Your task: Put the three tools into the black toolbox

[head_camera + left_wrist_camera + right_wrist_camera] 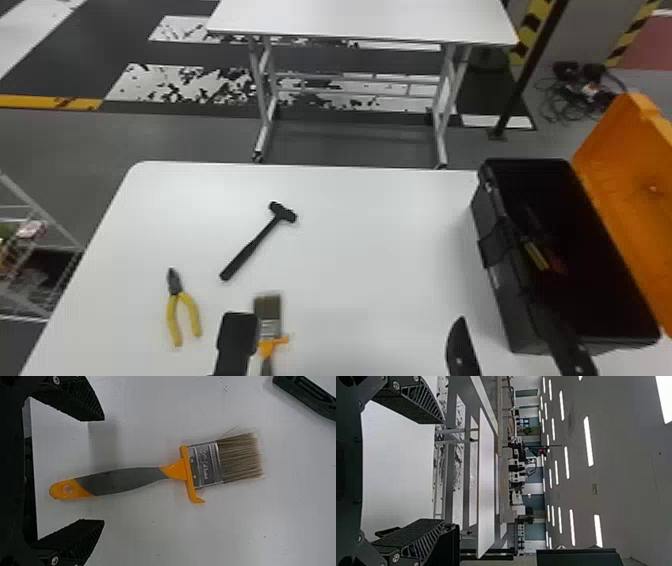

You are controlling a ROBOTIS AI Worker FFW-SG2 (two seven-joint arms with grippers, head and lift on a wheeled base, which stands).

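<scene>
In the head view, the left gripper (237, 340) is beside the flat paintbrush (267, 315). From the brush, the yellow-handled pliers (183, 302) lie at nine o'clock and the black hammer (253, 245) near twelve, all three on the white table (370, 240). The black toolbox (507, 305) stands between two and three, its orange lid (627, 185) open; inside are a yellow item (537, 256) and a red one. The right gripper (500, 312) is near its six o'clock end.

In the left wrist view, the fingers stand apart, the brush's handle end showing between them, unclamped.

In the right wrist view, the fingers are spread, holding nothing.
</scene>
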